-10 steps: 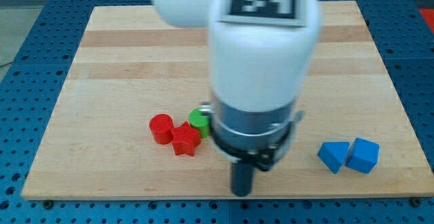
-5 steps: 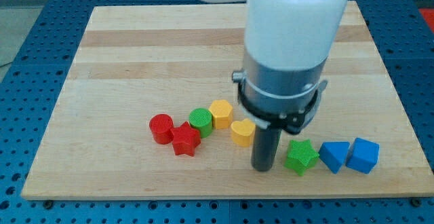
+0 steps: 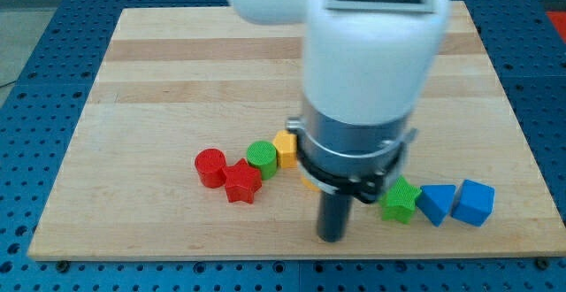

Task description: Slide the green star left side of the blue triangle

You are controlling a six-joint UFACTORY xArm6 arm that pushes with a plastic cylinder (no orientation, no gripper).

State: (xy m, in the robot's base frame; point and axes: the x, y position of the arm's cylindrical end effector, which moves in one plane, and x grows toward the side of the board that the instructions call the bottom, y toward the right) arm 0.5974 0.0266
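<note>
The green star [image 3: 401, 201] lies near the view's bottom right, touching the left side of the blue triangle [image 3: 435, 203]. A blue cube [image 3: 475, 203] sits right of the triangle. My tip [image 3: 331, 236] is at the view's bottom centre, left of and slightly below the green star, apart from it. The arm's white and grey body hides the board above the tip.
A red cylinder [image 3: 210, 167], a red star [image 3: 241, 182], a green cylinder [image 3: 261, 158] and a yellow block [image 3: 285, 148] form a cluster left of the arm. A second yellow block is mostly hidden behind the arm. The board's bottom edge [image 3: 292, 255] runs just below my tip.
The arm has moved left and slightly down, away from the green star. The green star now sits a little further right, against the blue triangle. The yellow heart has become hidden.
</note>
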